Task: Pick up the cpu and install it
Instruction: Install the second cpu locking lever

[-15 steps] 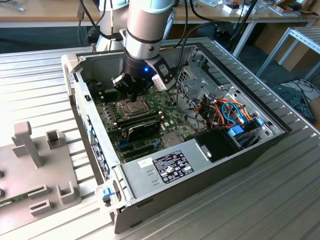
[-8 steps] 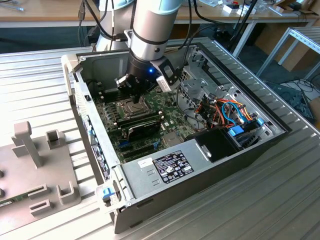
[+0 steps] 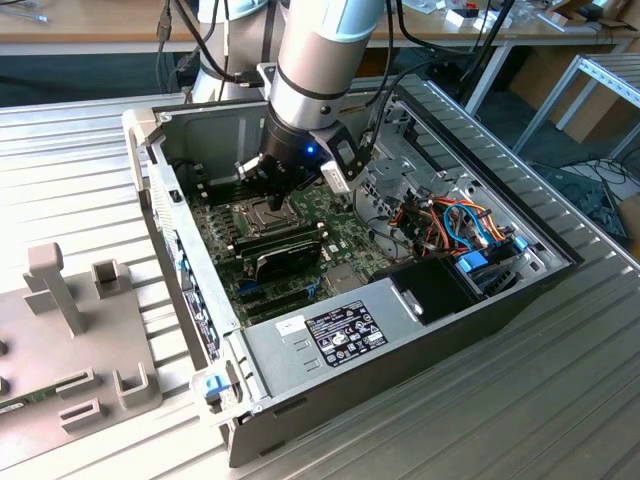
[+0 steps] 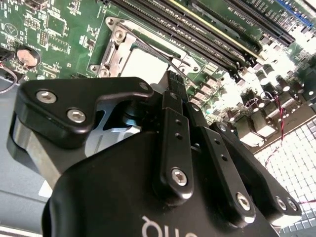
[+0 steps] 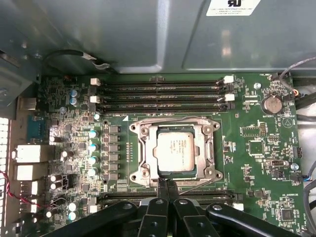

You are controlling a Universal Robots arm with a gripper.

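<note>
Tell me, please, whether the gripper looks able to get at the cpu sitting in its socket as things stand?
Probably yes. The cpu lies face-up inside the socket frame, nothing covering its top, and the gripper hangs beside the frame's edge with its fingers together.

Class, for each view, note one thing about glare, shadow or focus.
Exterior view: the case interior lies shadowed beneath the arm. Second wrist view: the gripper is soft and close, with washed-out glare behind it. First wrist view: the cpu is evenly lit, faintly reflective.

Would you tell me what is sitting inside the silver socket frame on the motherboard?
The cpu lies flat inside the socket frame. Whatever is beneath it is covered.
</note>
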